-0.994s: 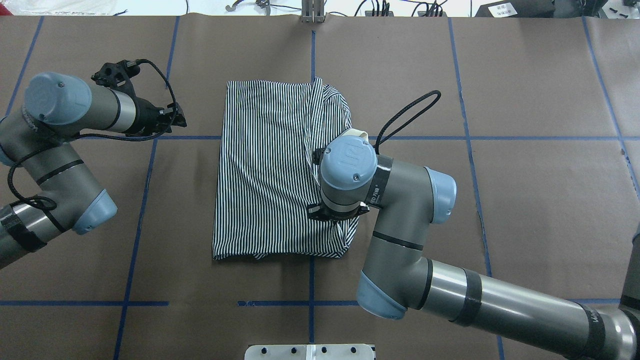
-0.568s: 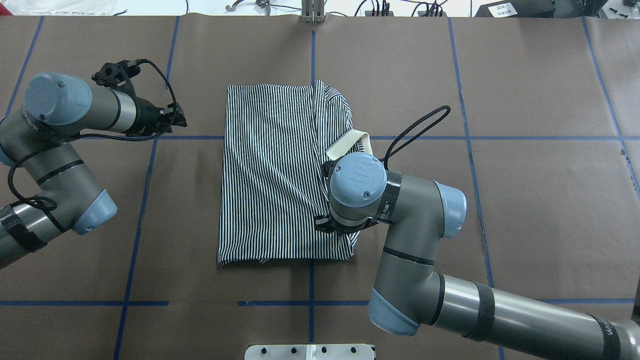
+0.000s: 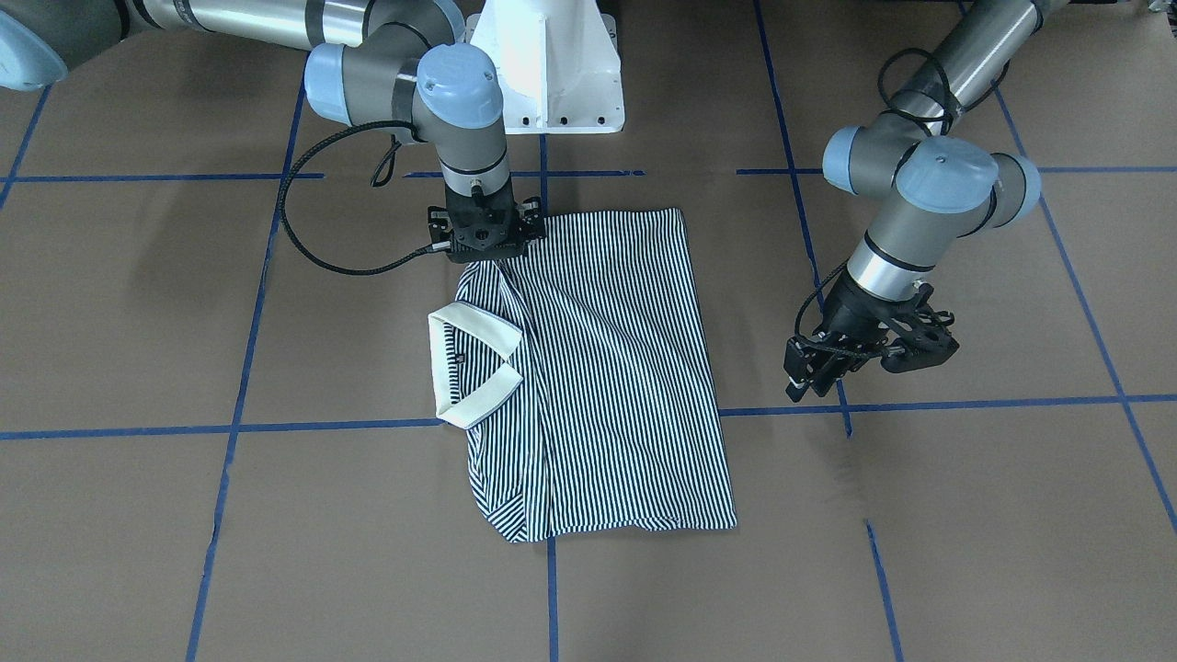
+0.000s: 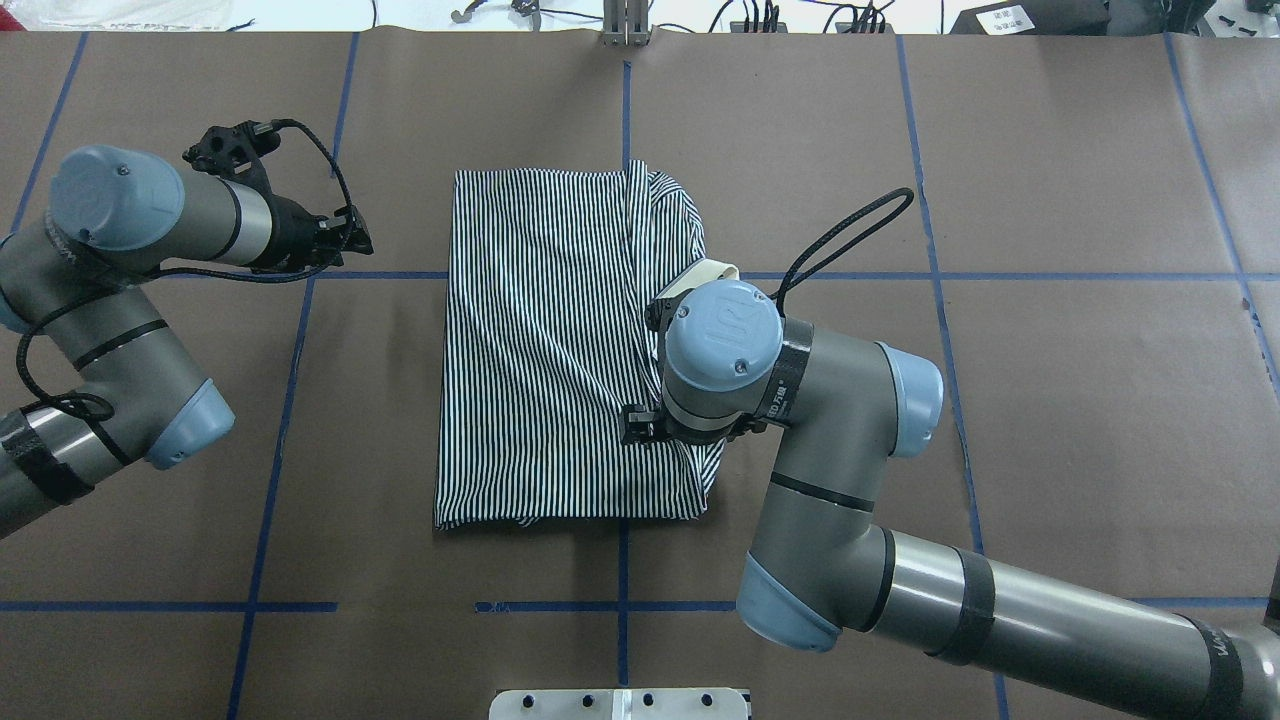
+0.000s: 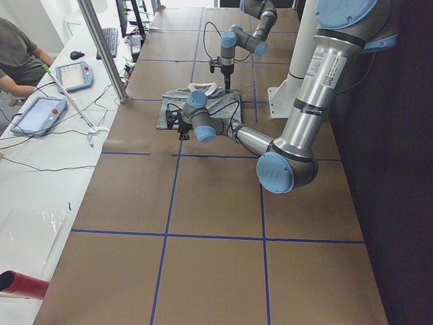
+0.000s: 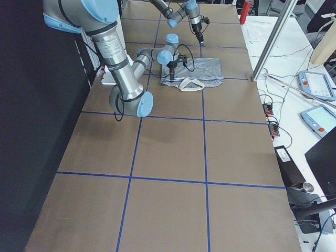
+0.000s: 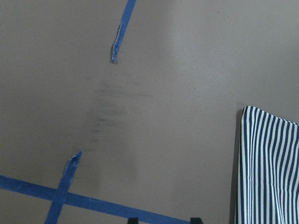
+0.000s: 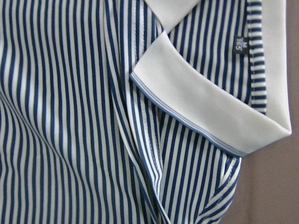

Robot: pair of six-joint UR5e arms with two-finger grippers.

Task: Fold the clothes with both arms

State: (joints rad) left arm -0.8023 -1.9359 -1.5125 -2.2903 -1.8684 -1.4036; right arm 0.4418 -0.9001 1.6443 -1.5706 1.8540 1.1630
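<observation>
Exterior front-facing: right gripper (image 3: 485, 250) seems wide open at the edge of the striped polo shirt (image 3: 616, 368) — left gripper (image 3: 805, 379), jaws apart, hovers over the bench (image 3: 965, 515).

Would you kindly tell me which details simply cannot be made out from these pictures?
- Right end effector: fingertips hidden by its own wrist in overhead view, by its black body in front view.
- Left end effector: cut off by left wrist view's bottom edge; only two tips show.
- Neck label: print too small, right wrist view.
</observation>
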